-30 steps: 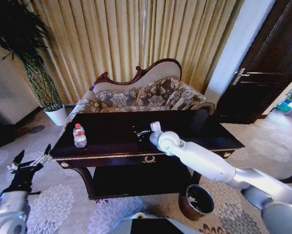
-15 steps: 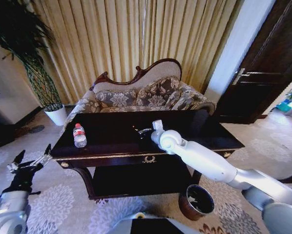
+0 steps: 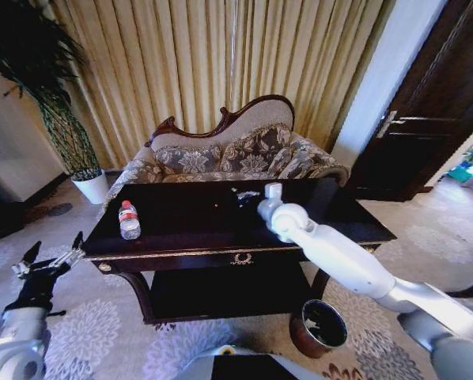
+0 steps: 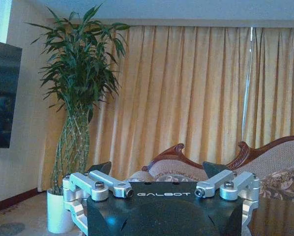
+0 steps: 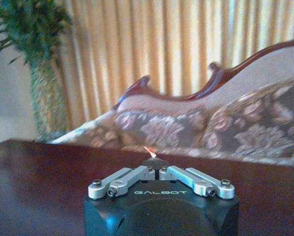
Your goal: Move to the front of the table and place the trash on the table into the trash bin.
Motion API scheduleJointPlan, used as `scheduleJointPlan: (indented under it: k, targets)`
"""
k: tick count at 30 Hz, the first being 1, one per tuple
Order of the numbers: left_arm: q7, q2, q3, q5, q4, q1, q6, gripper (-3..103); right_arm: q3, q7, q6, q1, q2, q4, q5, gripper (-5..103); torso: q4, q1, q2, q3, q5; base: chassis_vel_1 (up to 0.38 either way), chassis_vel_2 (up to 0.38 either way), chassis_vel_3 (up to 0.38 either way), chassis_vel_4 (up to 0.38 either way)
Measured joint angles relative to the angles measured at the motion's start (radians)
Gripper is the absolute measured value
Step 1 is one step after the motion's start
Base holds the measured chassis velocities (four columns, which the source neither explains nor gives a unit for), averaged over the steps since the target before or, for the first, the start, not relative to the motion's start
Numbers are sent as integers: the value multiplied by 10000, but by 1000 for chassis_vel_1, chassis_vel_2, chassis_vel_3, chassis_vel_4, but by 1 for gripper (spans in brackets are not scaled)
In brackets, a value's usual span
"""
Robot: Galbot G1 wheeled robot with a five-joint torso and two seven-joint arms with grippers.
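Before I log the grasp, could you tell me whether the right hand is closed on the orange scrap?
Yes, the right hand is pinched shut on the orange scrap.

A bottle (image 3: 129, 220) stands on the table's (image 3: 181, 237) left end; the trash bin (image 3: 318, 327) sits below its right front.

You see a long dark shiny worktop (image 3: 181, 226) with a gold edge. A small water bottle (image 3: 129, 219) with a red cap stands on it, out at nine o'clock. On the flowery carpet (image 3: 94, 332), at five o'clock, sits the round brown trash bin (image 3: 318, 328).
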Motion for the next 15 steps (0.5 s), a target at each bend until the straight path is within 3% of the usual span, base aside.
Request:
scheduleJointPlan:
  k: [8,15]
  targets:
    - [-10,27,36,-39,42,-84,33,100,1836,-363,369,-1646,-410,87,-1206,0,1,0,-1,0,0,0,0,0,0]
    - [7,190,106,-50,21,-129,79,100,3513,-720,1193,-3408,-610,-201,-2679,0,-1,0,0,0,2,0,0,0,0]
